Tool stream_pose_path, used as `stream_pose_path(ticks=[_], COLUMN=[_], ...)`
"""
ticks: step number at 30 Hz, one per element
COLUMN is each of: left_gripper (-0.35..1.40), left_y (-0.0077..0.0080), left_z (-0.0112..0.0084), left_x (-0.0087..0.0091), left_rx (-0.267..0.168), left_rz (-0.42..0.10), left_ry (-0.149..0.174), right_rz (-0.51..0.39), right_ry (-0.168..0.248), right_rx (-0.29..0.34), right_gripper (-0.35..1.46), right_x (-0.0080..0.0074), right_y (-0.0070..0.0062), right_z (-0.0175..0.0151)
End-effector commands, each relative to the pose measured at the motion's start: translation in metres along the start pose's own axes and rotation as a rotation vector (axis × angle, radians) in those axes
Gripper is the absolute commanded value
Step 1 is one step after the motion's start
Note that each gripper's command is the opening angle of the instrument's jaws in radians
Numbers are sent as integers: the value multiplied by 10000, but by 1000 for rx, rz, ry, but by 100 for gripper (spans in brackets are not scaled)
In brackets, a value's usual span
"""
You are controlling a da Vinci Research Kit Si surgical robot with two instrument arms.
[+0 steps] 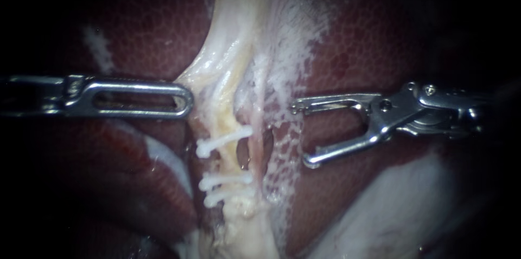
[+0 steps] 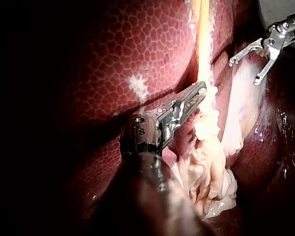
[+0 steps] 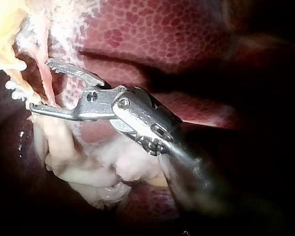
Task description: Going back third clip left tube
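Three white clips cross the yellowish left tube (image 1: 232,157): one higher (image 1: 223,140) and two close together lower down (image 1: 225,181), (image 1: 220,198). My right instrument (image 1: 300,134) stands to the right of the tubes, apart from them. Its jaws are wide open and hold nothing. In the right wrist view its jaws (image 3: 40,86) gape beside a thin pink strand (image 3: 43,73), with the clips' white ends (image 3: 15,66) just beyond. My left instrument (image 1: 187,100) lies level, with its jaws shut on the edge of the pale tissue (image 1: 209,63) above the clips. The left wrist view shows its tip (image 2: 199,91) against the yellowish tube.
Dark red mottled liver (image 1: 135,20) lies on both sides of the pale band. A thinner pinkish tube (image 1: 261,147) runs just right of the clipped one. A broad white fatty patch (image 1: 396,210) lies below my right instrument. Lumpy pale tissue (image 2: 211,167) hangs beside the left instrument.
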Motion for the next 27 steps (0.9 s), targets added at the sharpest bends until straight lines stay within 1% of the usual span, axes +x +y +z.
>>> stream_pose_path(ticks=[1, 7, 17, 21, 24, 27], left_gripper=[-35, -35, -35, -35, -35, -35], left_y=[0, 2, 4, 12, 20, 25], left_z=[0, 1, 9, 21, 33, 42], left_x=[0, 0, 4, 12, 20, 23], left_rx=[0, 0, -4, -6, -1, 2], left_rz=[0, 0, 2, 8, 13, 16], left_ry=[0, 0, -2, -5, 1, 5], right_rz=[-2, -14, -20, -20, -20, -20], right_ry=[-3, -12, -15, -15, -16, -16], right_rx=[0, -13, -14, -14, -13, -13], right_gripper=[60, 60, 60, 60, 60, 60], right_x=[2, 14, 13, 13, 13, 13], right_y=[-1, -5, -8, -9, -9, -10], right_z=[-3, -18, -20, -20, -21, -21])
